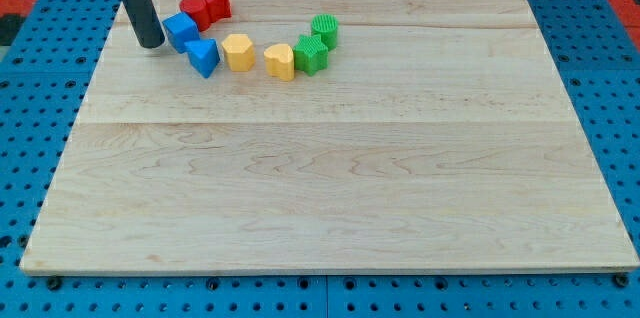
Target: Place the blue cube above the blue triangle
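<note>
My tip (152, 44) is the bare end of a straight dark rod, with no jaws to part or close, and it holds nothing. It rests on the wooden board (330, 188) just to the view's left of the blue cube (181, 31) — close enough that I cannot tell whether the two touch. The rod rises from there toward the view's top, leaning slightly left, and leaves the picture.

The blue cube sits near the board's top left, turned so one corner faces the view's bottom. The blue triangle (204, 57) lies just below and right of it, touching or nearly so, pointing toward the view's bottom. Two red blocks (205, 5) sit above the cube; two yellow blocks (258, 56) and two green blocks (317, 44) curve away to the right.
</note>
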